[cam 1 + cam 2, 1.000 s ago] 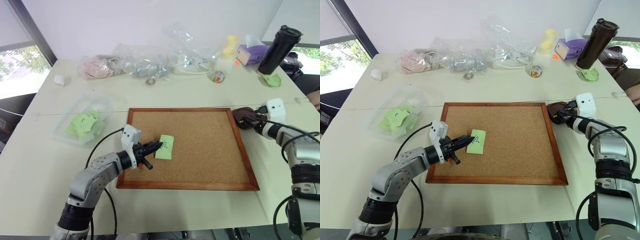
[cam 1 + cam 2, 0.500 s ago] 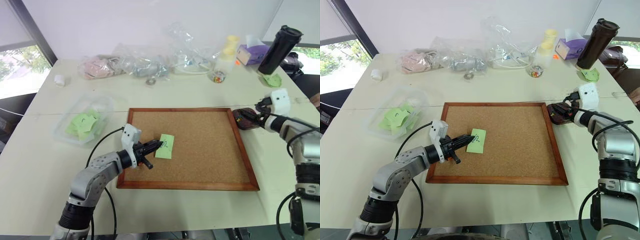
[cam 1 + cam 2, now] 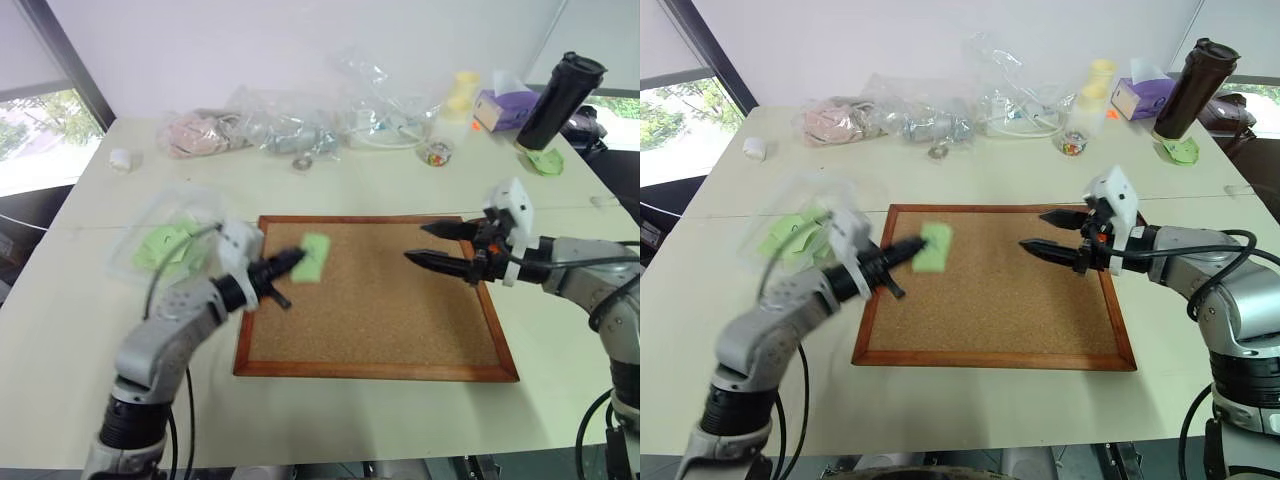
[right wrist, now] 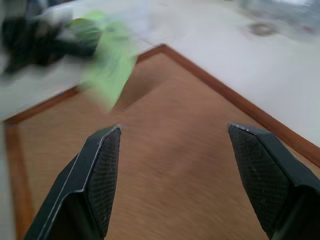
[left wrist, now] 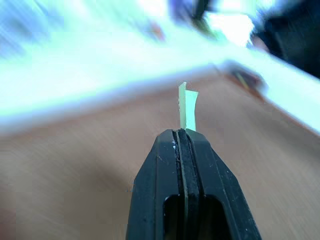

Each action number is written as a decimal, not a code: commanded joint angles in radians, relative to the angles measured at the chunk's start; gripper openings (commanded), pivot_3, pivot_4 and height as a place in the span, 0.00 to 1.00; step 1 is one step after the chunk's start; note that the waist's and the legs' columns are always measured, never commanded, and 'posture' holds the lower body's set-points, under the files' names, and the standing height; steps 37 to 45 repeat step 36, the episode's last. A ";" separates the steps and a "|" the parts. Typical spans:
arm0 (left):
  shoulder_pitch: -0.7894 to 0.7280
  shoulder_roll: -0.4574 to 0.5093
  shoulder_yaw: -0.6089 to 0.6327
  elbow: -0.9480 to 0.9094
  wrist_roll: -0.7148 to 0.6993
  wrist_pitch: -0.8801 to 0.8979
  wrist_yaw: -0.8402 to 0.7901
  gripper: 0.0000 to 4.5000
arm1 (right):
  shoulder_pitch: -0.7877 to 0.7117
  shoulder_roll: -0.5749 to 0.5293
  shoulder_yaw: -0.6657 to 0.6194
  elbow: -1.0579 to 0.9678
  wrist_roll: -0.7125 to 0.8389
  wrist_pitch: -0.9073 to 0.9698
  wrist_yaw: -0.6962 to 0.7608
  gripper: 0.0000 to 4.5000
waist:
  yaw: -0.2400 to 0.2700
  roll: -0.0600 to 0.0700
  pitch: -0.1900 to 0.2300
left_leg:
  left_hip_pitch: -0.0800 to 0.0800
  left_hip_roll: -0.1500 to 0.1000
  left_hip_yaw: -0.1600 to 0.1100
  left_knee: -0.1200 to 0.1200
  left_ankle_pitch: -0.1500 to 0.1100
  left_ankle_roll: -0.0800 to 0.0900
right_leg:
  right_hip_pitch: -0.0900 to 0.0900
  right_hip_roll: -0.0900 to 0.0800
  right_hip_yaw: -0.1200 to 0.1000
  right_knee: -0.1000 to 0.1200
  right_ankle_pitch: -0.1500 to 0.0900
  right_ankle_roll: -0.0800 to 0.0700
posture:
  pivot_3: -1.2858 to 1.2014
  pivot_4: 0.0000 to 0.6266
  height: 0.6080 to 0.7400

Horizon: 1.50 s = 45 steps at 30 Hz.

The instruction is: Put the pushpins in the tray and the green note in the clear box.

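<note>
Probably an office: white table (image 3: pixel 330 180), cork board (image 3: pixel 380 300), window (image 3: pixel 40 130).

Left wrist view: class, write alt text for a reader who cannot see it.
Two black fingers of the left gripper, pressed shut, pinch the edge of a small light green paper note. Behind it lies the brown cork board.

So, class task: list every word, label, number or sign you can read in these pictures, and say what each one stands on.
None can be read.
Green note in the left gripper: no marks legible, blurred.
Purple tissue box: print too small.
Slips in the clear box: blurred.
</note>
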 commanded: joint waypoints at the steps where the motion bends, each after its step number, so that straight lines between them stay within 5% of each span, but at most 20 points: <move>1: -0.034 0.027 0.158 -0.020 -0.054 0.039 0.099 0.00 | -0.029 0.014 0.016 -0.011 0.005 -0.022 -0.006 0.77 | -0.002 0.000 0.000 | 0.000 0.000 0.000 0.000 0.000 0.000 | 0.000 0.000 0.000 0.000 0.000 0.000 | 0.52 0.24 1.00; 6: -0.032 0.254 0.371 0.187 -0.009 0.025 0.057 0.00 | -0.064 0.041 0.083 0.038 -0.036 -0.071 0.007 0.77 | -0.009 0.000 0.000 | 0.001 0.001 0.000 -0.002 0.000 0.000 | -0.002 0.001 0.000 0.002 0.000 0.000 | 0.52 0.24 1.00; 14: 0.043 0.316 0.263 0.355 0.100 -0.117 -0.103 0.00 | -0.072 0.051 0.095 0.056 -0.059 -0.099 -0.003 0.77 | 0.019 -0.001 0.001 | 0.000 -0.003 -0.002 0.000 0.000 0.000 | 0.000 -0.001 -0.001 -0.001 0.000 0.000 | 0.52 0.24 1.00; 18: 0.079 0.309 0.219 0.392 0.122 -0.148 -0.162 0.33 | -0.045 0.042 0.078 0.031 -0.056 -0.093 -0.014 0.78 | 0.019 -0.001 0.001 | 0.000 -0.002 -0.002 -0.001 0.000 0.000 | -0.001 -0.001 -0.001 0.000 0.000 0.000 | 0.52 0.24 1.00; 23: 0.067 0.331 0.248 0.371 0.086 -0.145 -0.213 0.90 | -0.012 0.017 0.053 0.004 -0.051 -0.082 -0.020 0.78 | 0.019 -0.001 0.001 | 0.000 -0.001 -0.002 -0.001 0.000 0.000 | -0.001 -0.001 -0.001 0.000 0.000 0.000 | 0.52 0.24 1.00; 31: 0.028 0.437 0.206 0.137 -0.076 -0.023 -0.372 0.90 | 0.050 -0.050 -0.005 -0.023 -0.032 -0.071 0.003 0.78 | 0.022 -0.002 0.001 | -0.001 -0.001 -0.002 -0.001 0.000 0.000 | -0.001 -0.001 0.000 0.000 0.000 0.000 | 0.52 0.24 1.00; 36: 0.071 0.478 0.077 0.048 -0.060 -0.032 -0.493 0.90 | 0.066 -0.095 -0.016 -0.046 -0.004 -0.056 0.052 0.78 | 0.020 -0.001 0.001 | 0.000 -0.001 -0.001 -0.001 0.000 0.000 | -0.001 0.000 0.000 0.000 0.000 0.000 | 0.52 0.24 1.00; 45: 0.071 0.478 0.077 0.048 -0.060 -0.032 -0.493 0.90 | 0.066 -0.095 -0.016 -0.046 -0.004 -0.056 0.052 0.78 | 0.020 -0.001 0.001 | 0.000 -0.001 -0.001 -0.001 0.000 0.000 | -0.001 0.000 0.000 0.000 0.000 0.000 | 0.52 0.24 1.00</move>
